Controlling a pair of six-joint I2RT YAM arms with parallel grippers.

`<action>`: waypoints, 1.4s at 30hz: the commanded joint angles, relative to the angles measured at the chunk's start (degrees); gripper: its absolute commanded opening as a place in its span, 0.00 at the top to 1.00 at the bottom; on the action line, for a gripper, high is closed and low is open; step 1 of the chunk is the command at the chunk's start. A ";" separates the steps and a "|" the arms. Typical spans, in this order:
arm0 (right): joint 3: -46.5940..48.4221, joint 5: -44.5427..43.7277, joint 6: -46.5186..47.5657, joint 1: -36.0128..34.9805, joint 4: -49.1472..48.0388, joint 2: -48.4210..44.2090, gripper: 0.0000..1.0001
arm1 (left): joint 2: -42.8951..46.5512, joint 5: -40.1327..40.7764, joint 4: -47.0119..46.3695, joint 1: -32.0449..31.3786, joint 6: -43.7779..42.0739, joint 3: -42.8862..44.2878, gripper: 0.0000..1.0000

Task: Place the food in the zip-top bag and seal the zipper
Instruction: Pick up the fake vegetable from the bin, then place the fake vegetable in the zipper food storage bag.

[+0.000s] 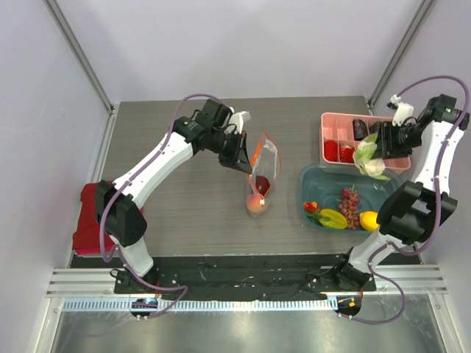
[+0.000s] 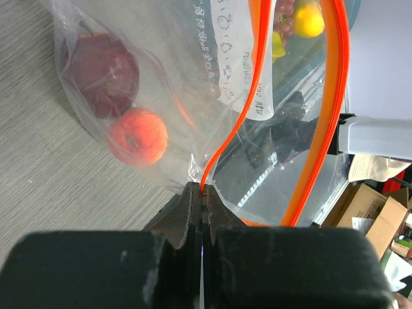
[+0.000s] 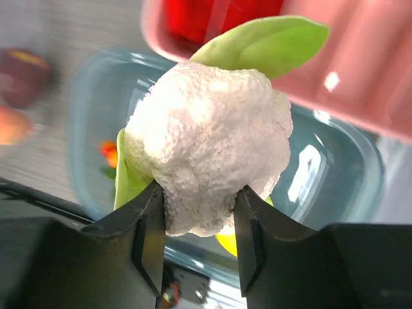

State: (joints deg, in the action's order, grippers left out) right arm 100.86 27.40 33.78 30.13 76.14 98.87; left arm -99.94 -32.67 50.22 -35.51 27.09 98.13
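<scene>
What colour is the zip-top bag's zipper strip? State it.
Orange-red zipper strip; clearest in the left wrist view.

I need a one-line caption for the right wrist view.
Right tool grips a white, green-leaved vegetable toy; blue tray behind.

- A robot-testing lab cell: 2 robot arms (image 1: 158,162) are bolted to an aluminium rail (image 1: 81,283) at the near edge of a grey table (image 1: 184,198).
- Plain white panels (image 1: 243,44) on metal posts (image 1: 82,55) wall it in.
- Beyond the cell, what look like cardboard boxes (image 2: 380,212).

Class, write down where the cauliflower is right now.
Top view, right side: the cauliflower is pinched between the right gripper's fingers, above the blue tub's far edge, beside the pink tray.
</scene>
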 commanded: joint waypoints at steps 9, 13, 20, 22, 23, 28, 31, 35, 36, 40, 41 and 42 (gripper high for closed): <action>2.96 33.06 -22.68 -17.19 -3.42 -11.67 0.80 | -3.15 -3.89 -1.61 3.51 3.58 1.63 1.00; -2.15 37.02 -41.65 -26.32 -21.43 -17.73 0.79 | -3.59 -4.95 -2.66 4.22 5.16 1.19 1.00; -12.08 34.93 -76.28 -35.57 -59.90 -23.63 0.80 | -3.60 -4.69 -3.55 4.48 6.65 1.45 1.00; -13.93 33.34 -82.20 -38.73 -64.87 -24.07 0.80 | -3.33 -4.78 -3.81 4.48 7.18 1.45 1.00; -13.85 31.42 -81.51 -39.87 -64.28 -23.64 0.80 | -3.07 -5.39 -4.59 4.48 7.53 1.37 1.00; -21.65 27.89 -80.27 -46.04 -63.57 -24.51 0.81 | -2.80 -7.15 -6.27 4.48 10.52 1.72 1.00; -29.04 24.64 -80.63 -46.13 -64.54 -25.30 0.85 | -2.37 -8.46 -7.24 4.83 11.93 1.10 1.00; -34.92 19.02 -78.26 -45.69 -63.84 -27.50 0.88 | -1.31 -9.96 -9.43 6.32 14.30 -1.09 1.00; -35.46 17.88 -77.30 -45.51 -63.22 -28.37 0.88 | -0.96 -10.40 -9.44 7.02 14.48 -1.53 1.00; -34.94 8.67 -70.01 -45.25 -51.93 -31.01 0.88 | 0.01 -10.40 -9.61 8.00 14.13 -1.97 1.00; -33.98 6.98 -66.34 -45.25 -49.62 -31.02 0.89 | 0.10 -10.31 -9.70 8.08 14.13 -2.06 1.00; -33.37 5.58 -64.82 -45.25 -47.42 -30.93 0.89 | 0.18 -10.40 -9.70 8.08 14.13 -2.15 1.00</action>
State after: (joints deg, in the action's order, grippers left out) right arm 64.38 42.54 -40.32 -15.27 21.04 71.75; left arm -103.85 -40.47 43.48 -27.99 40.29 96.01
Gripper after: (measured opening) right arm 0.466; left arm 0.009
